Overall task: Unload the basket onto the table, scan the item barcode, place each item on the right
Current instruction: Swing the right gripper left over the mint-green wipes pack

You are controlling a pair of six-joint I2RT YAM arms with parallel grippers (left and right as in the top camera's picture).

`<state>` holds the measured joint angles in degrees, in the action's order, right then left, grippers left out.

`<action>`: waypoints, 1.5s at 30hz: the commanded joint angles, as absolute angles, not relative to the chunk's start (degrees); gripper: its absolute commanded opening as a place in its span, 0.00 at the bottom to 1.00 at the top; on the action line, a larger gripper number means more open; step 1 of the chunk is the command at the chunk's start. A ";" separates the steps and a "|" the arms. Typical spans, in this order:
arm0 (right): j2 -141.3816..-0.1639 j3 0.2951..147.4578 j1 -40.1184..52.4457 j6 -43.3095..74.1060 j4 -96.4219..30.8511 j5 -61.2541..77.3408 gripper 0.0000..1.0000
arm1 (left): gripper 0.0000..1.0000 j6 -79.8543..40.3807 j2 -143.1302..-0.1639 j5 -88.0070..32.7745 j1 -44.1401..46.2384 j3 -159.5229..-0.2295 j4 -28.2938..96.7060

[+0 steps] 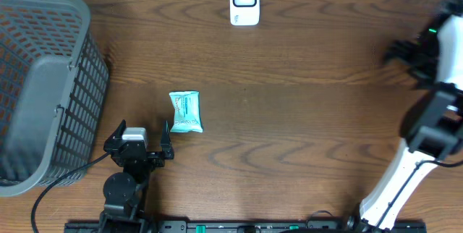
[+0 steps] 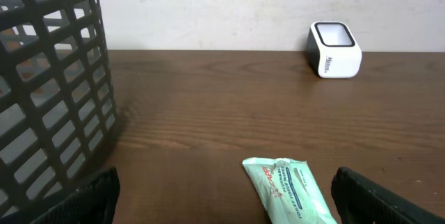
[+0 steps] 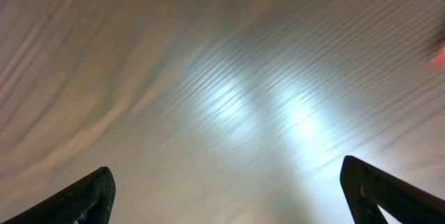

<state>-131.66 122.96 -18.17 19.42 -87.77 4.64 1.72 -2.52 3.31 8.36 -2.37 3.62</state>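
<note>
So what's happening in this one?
Nothing is held yet. The small teal plastic packet lies flat on the brown wooden table, just ahead of the open left gripper, untouched. The right gripper, also open, is off at the right edge, its view blurred. The white barcode scanner stands at the far edge, a grey mesh basket on the left.

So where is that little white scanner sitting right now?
In the overhead view the white scanner stands midway along the far edge of the table, well beyond the teal packet and right of the grey basket.
</note>
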 commanded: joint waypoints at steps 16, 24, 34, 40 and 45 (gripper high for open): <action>-130.19 123.85 27.70 31.90 -75.72 13.56 0.92 | 0.98 1.65 -2.52 3.57 8.32 -0.54 4.38; -130.28 123.85 37.19 34.30 -69.71 11.09 0.86 | 0.98 3.18 -2.52 4.62 8.32 -0.54 4.19; -134.06 123.85 45.95 35.53 -59.77 3.38 0.93 | 0.98 3.20 -2.52 4.67 8.32 -0.54 4.19; -138.17 123.85 48.99 35.79 -57.45 0.71 0.95 | 0.98 3.18 -2.52 4.67 8.32 -0.54 4.19; -141.03 123.85 50.11 36.21 -57.43 -1.61 0.98 | 0.98 3.18 -2.52 4.67 8.32 -0.54 4.19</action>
<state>-139.48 123.04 49.69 35.38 -57.52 1.26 2.83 -2.52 3.40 8.36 -2.37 3.60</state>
